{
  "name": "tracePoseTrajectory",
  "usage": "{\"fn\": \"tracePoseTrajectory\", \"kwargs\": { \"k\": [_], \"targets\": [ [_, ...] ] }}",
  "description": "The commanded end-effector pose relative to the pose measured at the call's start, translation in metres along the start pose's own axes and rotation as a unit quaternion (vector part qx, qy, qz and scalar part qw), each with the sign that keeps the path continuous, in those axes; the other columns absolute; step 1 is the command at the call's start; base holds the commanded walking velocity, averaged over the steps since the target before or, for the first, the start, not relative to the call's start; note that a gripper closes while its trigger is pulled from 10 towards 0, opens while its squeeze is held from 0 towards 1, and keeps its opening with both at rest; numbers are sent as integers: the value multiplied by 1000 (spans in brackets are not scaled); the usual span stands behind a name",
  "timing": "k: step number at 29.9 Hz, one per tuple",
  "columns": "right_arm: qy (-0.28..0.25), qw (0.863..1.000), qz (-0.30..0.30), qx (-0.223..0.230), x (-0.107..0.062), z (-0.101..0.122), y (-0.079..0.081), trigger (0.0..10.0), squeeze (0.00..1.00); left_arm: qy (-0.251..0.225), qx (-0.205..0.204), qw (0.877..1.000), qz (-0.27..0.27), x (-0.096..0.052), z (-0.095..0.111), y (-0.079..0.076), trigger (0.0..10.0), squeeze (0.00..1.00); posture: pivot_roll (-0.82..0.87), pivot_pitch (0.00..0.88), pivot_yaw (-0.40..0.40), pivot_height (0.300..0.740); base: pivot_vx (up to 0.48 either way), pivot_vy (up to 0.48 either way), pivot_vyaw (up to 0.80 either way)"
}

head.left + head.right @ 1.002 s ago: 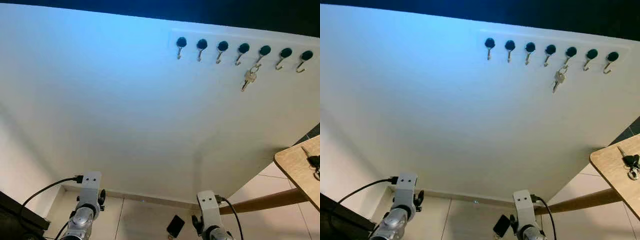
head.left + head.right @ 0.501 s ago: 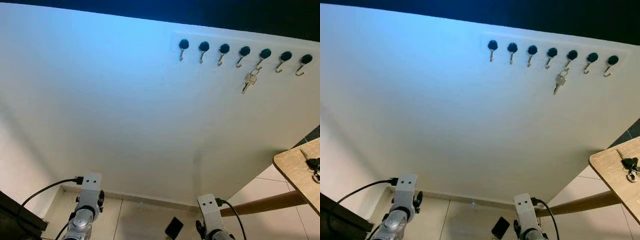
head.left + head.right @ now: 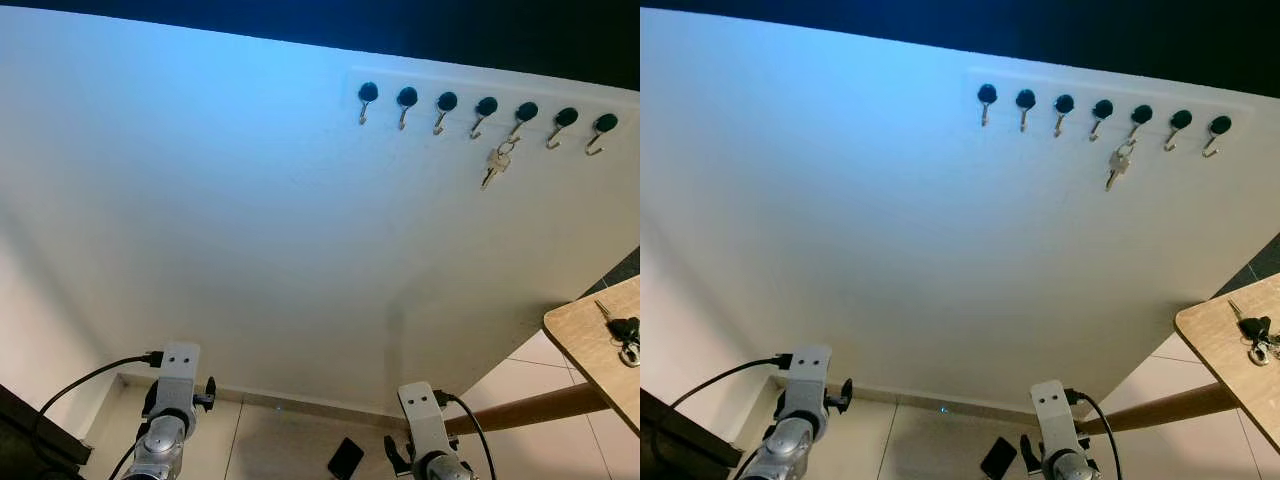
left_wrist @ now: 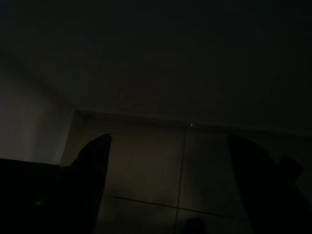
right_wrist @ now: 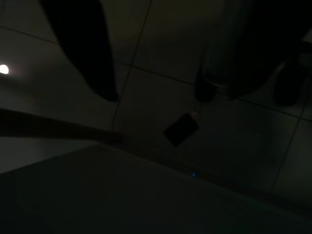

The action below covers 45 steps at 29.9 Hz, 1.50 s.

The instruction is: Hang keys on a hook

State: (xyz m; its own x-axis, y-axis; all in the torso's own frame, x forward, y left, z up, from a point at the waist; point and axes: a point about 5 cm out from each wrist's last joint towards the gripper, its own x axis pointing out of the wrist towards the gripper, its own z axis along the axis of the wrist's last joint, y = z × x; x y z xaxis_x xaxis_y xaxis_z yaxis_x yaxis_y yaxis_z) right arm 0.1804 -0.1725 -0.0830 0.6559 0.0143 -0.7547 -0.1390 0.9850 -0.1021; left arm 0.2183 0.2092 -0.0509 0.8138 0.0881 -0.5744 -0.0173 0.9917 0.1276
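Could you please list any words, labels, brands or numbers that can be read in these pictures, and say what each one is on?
There is no readable text in these pictures.
The wall and the row of hooks bear no lettering.
The keys on the hook and the keys on the wooden table are too small to show any stamp or brand.
The dark tag on the floor shows no print.
Both wrist views are too dark to read.

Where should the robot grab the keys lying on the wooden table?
Probably by the dark fob of the keys, coming down from above. They lie flat near the edge of the wooden table, so a sideways grab would hit the tabletop, and the fob looks like the bulkiest part. The thin key blade and ring would likely slip.
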Motion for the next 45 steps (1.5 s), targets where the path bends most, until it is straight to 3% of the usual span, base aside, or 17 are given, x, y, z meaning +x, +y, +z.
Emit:
{"fn": "tracePoseTrajectory", "kwargs": {
  "k": [1, 5, 6, 7, 8, 13, 21, 27, 35, 45],
  "targets": [
    [9, 1000, -9, 8, -1, -4, -6, 0, 0, 3, -2, 1000, -2, 1, 0, -3, 0, 0, 110, 0, -75, 740, 0, 0, 0],
    [14, 1000, -18, 4, -2, -6, -9, 0, 0, 2, -3, 1000, 2, 1, 1, -2, 0, 0, 108, 0, -76, 740, 0, 0, 0],
    [17, 999, -26, 8, -2, -7, -10, 941, 0, 2, -1, 1000, 2, 1, 1, -2, 0, 0, 107, 0, -75, 740, 0, 0, 0],
    [17, 999, -26, 8, -2, -7, -10, 941, 0, 2, -1, 1000, 2, 1, 1, -2, 0, 0, 107, 0, -75, 740, 0, 0, 0],
    [21, 999, -41, 29, -3, -10, -12, 10000, 0, 6, 27, 1000, 11, 1, 0, 0, 10000, 0, 101, 0, -67, 740, 0, 0, 0],
    [14, 997, -55, 59, -2, -7, -13, 10000, 0, 7, 25, 999, 19, 1, 0, 3, 10000, 0, 98, 0, -57, 740, 0, 0, 0],
    [-2, 996, -62, 63, 0, 2, -10, 10000, 0, 5, 24, 999, 24, 3, 4, 7, 10000, 0, 86, 0, -49, 740, 0, 0, 0],
    [-16, 996, -59, 63, 2, 10, -8, 10000, 0, -1, 28, 999, 16, 5, 8, 1, 10000, 0, 87, 5, -64, 740, 0, 0, 0],
    [-30, 995, -67, 62, 3, 16, -15, 10000, 0, -7, 34, 999, -3, 8, 15, -6, 10000, 0, 65, 0, -40, 740, 0, 0, 0],
    [-27, 994, -85, 59, -1, 7, -26, 10000, 0, -1, 58, 998, -22, 8, 13, -8, 10000, 0, 44, 0, -12, 740, 0, 0, 0]
  ]
}}
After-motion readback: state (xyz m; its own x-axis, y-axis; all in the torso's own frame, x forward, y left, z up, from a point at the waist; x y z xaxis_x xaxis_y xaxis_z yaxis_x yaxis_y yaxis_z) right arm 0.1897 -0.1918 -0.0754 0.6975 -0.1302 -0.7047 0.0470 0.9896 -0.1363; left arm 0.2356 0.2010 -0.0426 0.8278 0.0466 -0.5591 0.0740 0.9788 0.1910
